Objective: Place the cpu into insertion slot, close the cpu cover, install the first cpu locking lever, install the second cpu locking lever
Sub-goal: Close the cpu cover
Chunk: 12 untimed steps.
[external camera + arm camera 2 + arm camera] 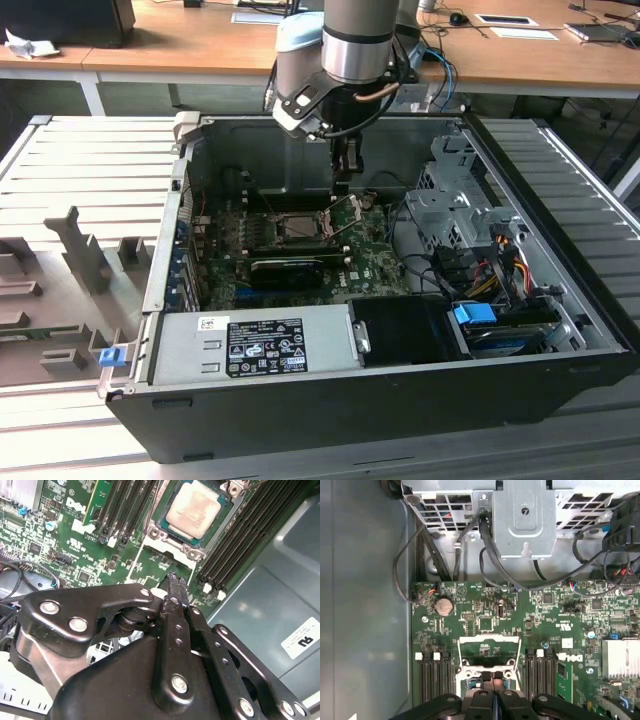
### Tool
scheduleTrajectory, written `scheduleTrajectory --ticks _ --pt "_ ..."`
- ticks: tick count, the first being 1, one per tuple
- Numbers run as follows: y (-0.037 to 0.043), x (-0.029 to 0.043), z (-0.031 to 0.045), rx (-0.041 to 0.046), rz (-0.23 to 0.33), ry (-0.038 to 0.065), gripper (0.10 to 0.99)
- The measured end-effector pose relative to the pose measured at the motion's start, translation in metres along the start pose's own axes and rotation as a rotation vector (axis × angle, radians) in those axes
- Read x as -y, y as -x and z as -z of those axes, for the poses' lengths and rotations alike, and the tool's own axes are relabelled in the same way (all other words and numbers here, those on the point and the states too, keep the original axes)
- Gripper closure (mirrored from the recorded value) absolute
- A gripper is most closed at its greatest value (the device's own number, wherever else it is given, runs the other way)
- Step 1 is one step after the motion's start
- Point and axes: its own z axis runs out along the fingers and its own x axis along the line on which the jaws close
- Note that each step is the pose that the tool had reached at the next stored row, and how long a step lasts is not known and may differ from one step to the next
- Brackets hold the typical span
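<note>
cpu [195, 510] seated in insertion slot [163, 522], upper centre. Tool [174, 579] clenched, empty, at raised cpu cover [490, 640]. Cover-closing step, I'd say; calls for steady downward push.

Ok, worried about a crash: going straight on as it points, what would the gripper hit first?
Likely the silvery frame of the cpu cover, just beyond the shut tips of the gripper; depth is unclear.

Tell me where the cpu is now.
In the second wrist view the cpu lies in the insertion slot, between the two banks of black memory slots, near the gripper.
</note>
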Motion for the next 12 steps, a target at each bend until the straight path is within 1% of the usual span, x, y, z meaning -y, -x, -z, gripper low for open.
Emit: scheduleTrajectory --ticks 6,9,11,12 --pt "-0.0002 -0.0097 -0.0002 0.0000 0.001 -0.001 0.980" --pt "-0.0004 -0.0204 -0.0004 0.0000 0.004 -0.002 0.980" --pt "-0.0005 -0.0256 -0.0005 -0.0001 0.005 -0.003 0.980" --pt "-0.0005 -0.0268 -0.0007 -0.0001 0.005 -0.003 0.980"
